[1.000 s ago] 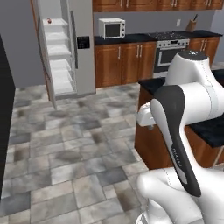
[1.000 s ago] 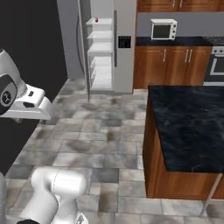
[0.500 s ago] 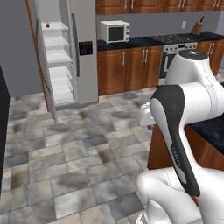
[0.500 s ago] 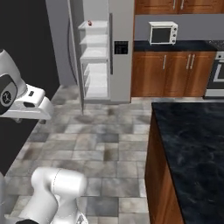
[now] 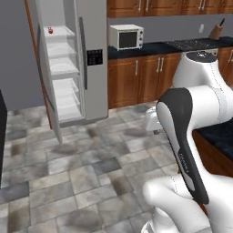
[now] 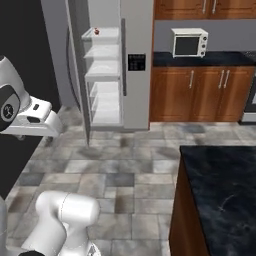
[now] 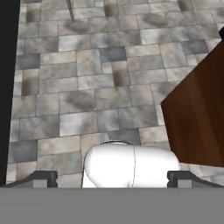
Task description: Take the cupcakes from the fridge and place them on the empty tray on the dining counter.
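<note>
I see a tiny red-topped cupcake [image 5: 50, 30] on the top translucent shelf of the tall light-grey fridge [image 5: 93, 59], its door open. My two-finger gripper [image 7: 111, 178], fingers spread and empty, points at floor tiles well apart from it.

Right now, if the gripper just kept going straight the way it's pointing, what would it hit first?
Most likely the tiled floor. The open gripper looks down at bare tiles, with the dining counter off to one side. Depth is hard to judge.

Glossy white rounded arm [image 5: 195, 98] with dark-grey joint covers.
</note>
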